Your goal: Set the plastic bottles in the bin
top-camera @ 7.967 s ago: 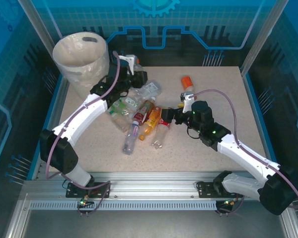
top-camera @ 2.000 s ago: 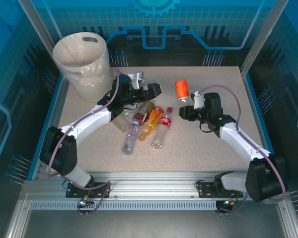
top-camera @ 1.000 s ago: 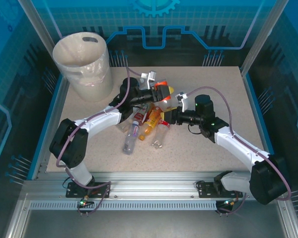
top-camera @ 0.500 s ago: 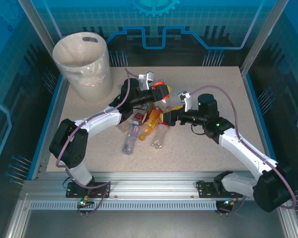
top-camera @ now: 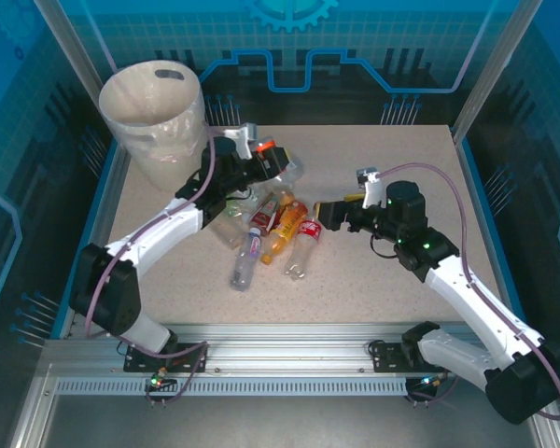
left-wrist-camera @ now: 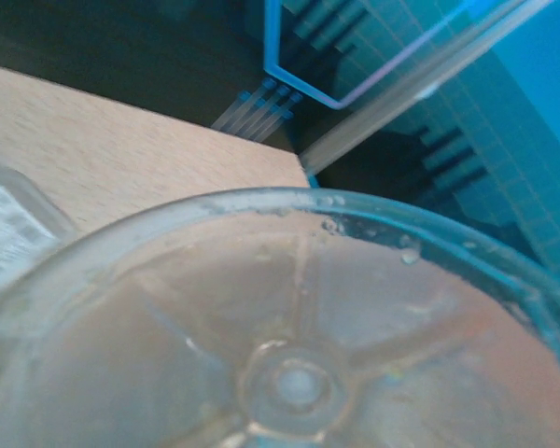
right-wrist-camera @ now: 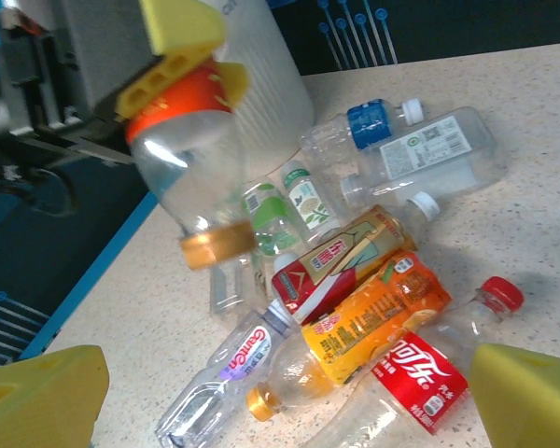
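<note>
My left gripper is shut on the base end of a clear bottle with an orange label. The bottle hangs in the air with its gold cap down, right of the cream-white bin. Its ribbed clear base fills the lower half of the left wrist view. Several plastic bottles lie heaped mid-table, among them an orange one, a red Coca-Cola one and a red-and-gold one. My right gripper stands open just right of the heap, its yellow fingertips wide apart with nothing between them.
A blue-labelled bottle and a clear white-labelled one lie at the far side of the heap. Blue rails edge the table. Bare tabletop extends to the right and front.
The right gripper opened off the orange-labelled bottle and drew back to the right. The left arm carried that bottle back and left, toward the bin.
</note>
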Controlling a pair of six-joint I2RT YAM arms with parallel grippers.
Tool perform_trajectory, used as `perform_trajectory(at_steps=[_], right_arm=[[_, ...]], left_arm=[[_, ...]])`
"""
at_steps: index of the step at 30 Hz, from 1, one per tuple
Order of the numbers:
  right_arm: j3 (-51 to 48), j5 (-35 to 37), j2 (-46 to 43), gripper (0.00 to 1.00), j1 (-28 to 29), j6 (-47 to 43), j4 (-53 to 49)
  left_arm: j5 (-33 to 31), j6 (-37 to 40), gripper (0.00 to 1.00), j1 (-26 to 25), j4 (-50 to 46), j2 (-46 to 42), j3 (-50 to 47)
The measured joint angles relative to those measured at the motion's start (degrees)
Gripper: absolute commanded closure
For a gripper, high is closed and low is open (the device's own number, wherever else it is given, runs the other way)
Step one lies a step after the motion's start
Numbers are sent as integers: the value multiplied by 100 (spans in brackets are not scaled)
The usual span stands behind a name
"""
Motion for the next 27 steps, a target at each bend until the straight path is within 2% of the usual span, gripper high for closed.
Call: perform_trajectory(at_steps=[4,8,13,19,23,27], right_arm=[[2,195,2,0,0,0,-68],[7,393,26,0,0,-9,-72],[136,570,181,0,0,-94,-111],[348,612,369,0,-2,-136,-109],[350,612,411,0,-2,-111,-116],[350,612,400,0,-2,-63,-133]], left_arm=[[-636,649,44,116,-815,-293,404],[-1316,1329,45,223,-1812,-348,1357],[-2262,2059,44,581,-2573,-345,2459],[-3456,3198,44,1088,-2618,-72,3246],[-3982,3738,44,1399,-2424,516,3812],[-4297,3936,45,1821,-2282,1198,4242]])
